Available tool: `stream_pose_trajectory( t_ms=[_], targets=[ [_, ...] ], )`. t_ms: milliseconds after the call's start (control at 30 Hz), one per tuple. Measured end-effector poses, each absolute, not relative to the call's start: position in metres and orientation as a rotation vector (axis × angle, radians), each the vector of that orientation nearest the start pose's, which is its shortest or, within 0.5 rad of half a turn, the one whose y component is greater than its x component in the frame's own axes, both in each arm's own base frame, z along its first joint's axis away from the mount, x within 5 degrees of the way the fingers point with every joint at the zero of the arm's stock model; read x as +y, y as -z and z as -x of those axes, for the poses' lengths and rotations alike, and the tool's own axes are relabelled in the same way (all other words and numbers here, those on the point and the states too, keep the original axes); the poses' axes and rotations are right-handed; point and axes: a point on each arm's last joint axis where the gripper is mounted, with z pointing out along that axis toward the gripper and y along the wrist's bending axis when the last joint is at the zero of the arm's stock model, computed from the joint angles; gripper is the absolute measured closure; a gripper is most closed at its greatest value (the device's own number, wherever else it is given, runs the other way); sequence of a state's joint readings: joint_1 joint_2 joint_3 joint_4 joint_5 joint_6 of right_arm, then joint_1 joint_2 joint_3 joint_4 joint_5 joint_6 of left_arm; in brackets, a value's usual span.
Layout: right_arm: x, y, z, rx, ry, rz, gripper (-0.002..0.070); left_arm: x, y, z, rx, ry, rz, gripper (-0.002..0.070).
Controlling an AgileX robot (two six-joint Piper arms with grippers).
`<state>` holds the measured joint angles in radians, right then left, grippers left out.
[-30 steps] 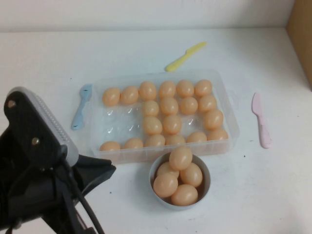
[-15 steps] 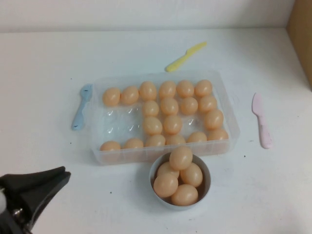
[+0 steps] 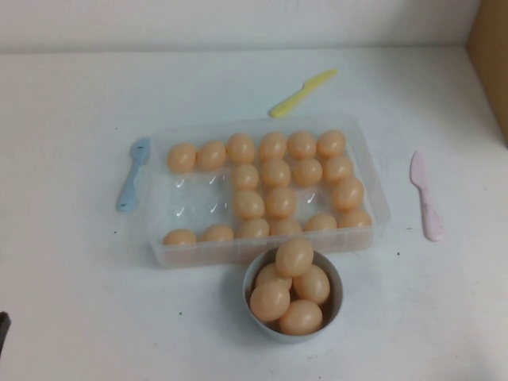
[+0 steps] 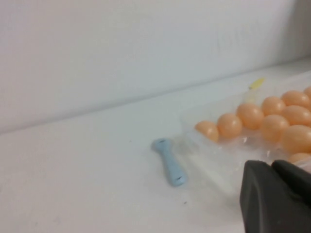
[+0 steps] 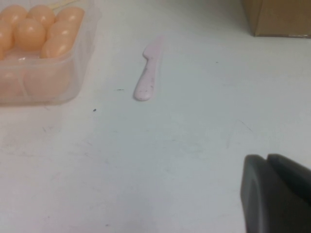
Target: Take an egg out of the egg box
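Observation:
The clear plastic egg box (image 3: 208,252) lies mid-table, with peach-orange eggs (image 3: 248,204) in its cups and several cups at its left bare. It also shows in the left wrist view (image 4: 209,154) and the right wrist view (image 5: 73,68). My left gripper (image 4: 272,166) is shut and empty, low over the table to the near left of the box. Only a dark sliver of that arm (image 3: 2,327) shows in the high view. My right gripper (image 5: 267,158) is shut and empty over bare table to the near right of the box, out of the high view.
A small grey-blue bowl (image 3: 334,305) with several eggs stands against the box's front wall. A blue utensil (image 3: 133,172) lies left of the box, a yellow knife (image 3: 302,92) behind it, a pink knife (image 3: 425,195) to its right. A cardboard box (image 3: 490,55) stands at the far right.
My left arm has drawn back toward the near left and dropped almost out of the high view. The eggs, box and bowl have not moved.

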<state>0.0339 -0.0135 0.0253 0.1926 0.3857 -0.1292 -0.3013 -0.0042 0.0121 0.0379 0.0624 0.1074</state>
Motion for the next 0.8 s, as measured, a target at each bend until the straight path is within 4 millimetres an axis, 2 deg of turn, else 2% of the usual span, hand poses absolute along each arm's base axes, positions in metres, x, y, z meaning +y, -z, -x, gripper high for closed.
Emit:
stream_pose_trajectory(
  t_ms=[233, 500, 800],
  targets=[
    [0.008, -0.171, -0.052, 1.875, -0.127, 0.034, 0.0694, -0.008, -0.190, -0.056, 1.662, 0.025, -0.206, 0.0678],
    [0.008, -0.171, -0.052, 1.875, -0.127, 0.034, 0.0694, -0.005, -0.173, -0.053, 1.843, -0.001, -0.214, 0.0678],
    [0.008, -0.171, -0.052, 1.875, -0.127, 0.034, 0.0694, -0.005, -0.172, -0.053, 1.855, -0.001, -0.215, 0.0678]
  ],
)
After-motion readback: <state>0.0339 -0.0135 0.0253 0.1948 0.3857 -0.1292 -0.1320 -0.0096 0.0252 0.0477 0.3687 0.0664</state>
